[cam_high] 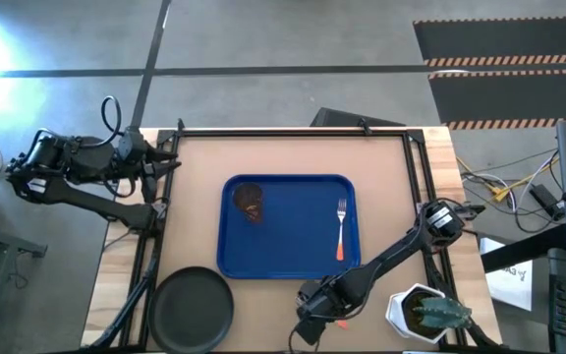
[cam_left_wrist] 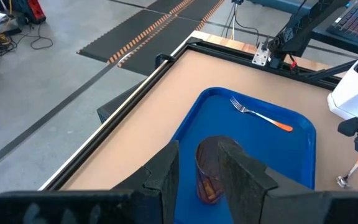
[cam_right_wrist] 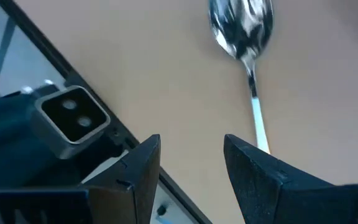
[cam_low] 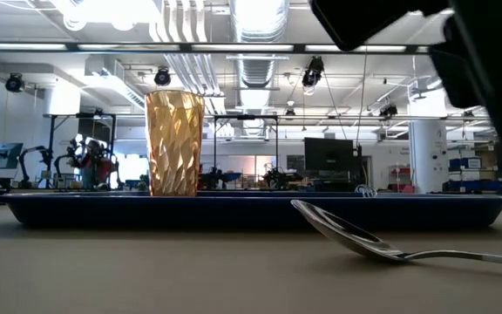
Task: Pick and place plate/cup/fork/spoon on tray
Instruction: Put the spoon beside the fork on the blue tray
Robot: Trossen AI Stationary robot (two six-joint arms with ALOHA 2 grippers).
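Note:
The spoon [cam_right_wrist: 241, 25] lies flat on the table near its near edge, its silver bowl [cam_low: 338, 231] toward the tray. My right gripper [cam_right_wrist: 191, 146] is open and hangs above the spoon's handle [cam_right_wrist: 257, 115]; it also shows in the high view [cam_high: 310, 320]. The blue tray [cam_high: 288, 265] holds the upright amber cup [cam_high: 249, 200] and a fork [cam_high: 341, 221] with an orange handle end. The black plate [cam_high: 193, 307] rests on the table at the near left. My left gripper [cam_left_wrist: 197, 165] is open and empty at the table's far left edge [cam_high: 168, 162].
A white plant pot [cam_high: 425, 313] stands at the near right, close to my right arm. A black frame rail [cam_high: 293, 131] runs along the table's far edge and sides. The spoon lies between the tray and the near edge.

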